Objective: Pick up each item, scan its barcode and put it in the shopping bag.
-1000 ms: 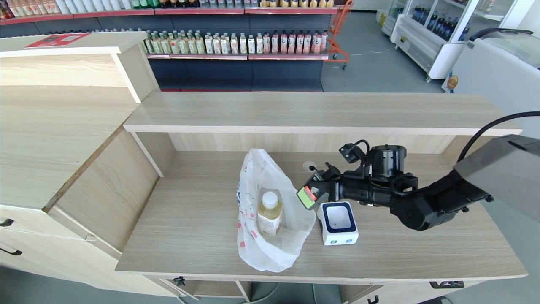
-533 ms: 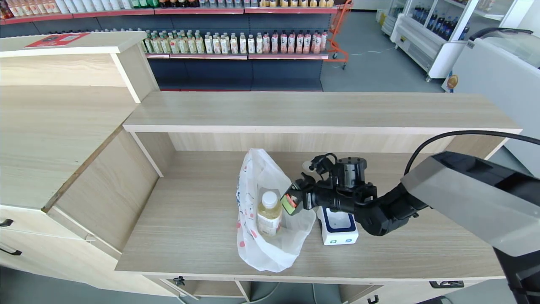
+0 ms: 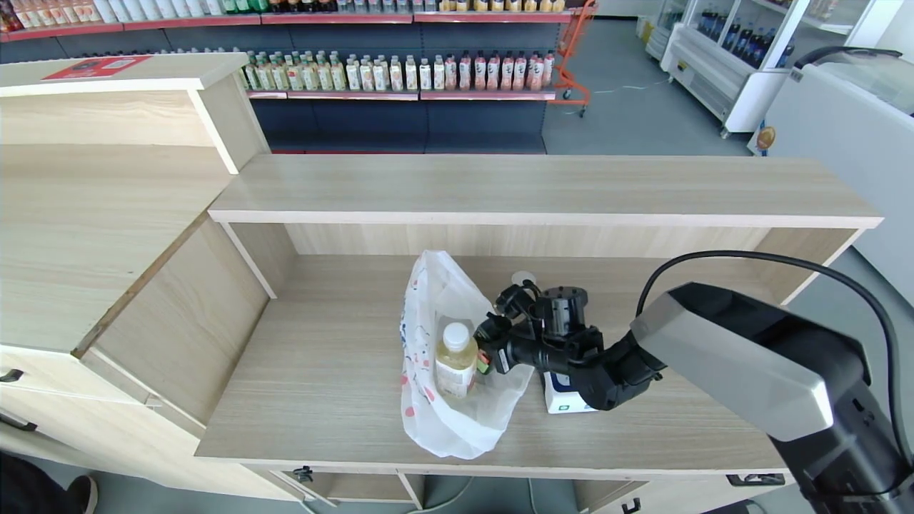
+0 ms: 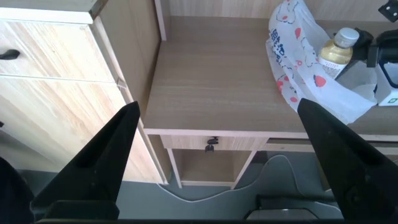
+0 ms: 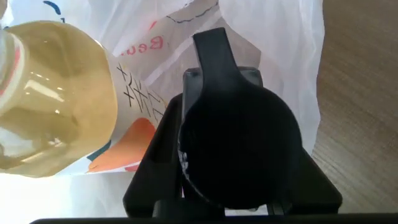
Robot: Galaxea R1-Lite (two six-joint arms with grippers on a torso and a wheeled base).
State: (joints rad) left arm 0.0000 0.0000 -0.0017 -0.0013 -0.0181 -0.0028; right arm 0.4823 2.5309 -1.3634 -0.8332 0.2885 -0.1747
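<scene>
A white plastic shopping bag [image 3: 435, 421] lies open on the wooden counter [image 3: 321, 371], with a pale yellow bottle [image 3: 455, 360] standing inside. My right gripper [image 3: 485, 355] is at the bag's mouth, just right of the bottle, shut on a small green and red item [image 3: 485, 363]. In the right wrist view the item [image 5: 239, 155] looks dark and round between the fingers [image 5: 211, 50], with the bottle [image 5: 56, 106] and bag [image 5: 280, 37] close behind. The white and blue scanner [image 3: 560, 400] sits half hidden under the right arm. My left gripper [image 4: 217, 107] hangs open off the counter's front left.
A raised shelf [image 3: 543, 189] runs along the counter's back and a taller cabinet [image 3: 86, 214] stands to the left. A small white disc [image 3: 523, 277] lies behind the arm. In the left wrist view the bag [image 4: 298, 74] lies on the counter and drawers [image 4: 56, 56] are at the side.
The right arm has swung left from above the scanner and down to the bag's mouth, carrying the small item. The bag, bottle and scanner have stayed put.
</scene>
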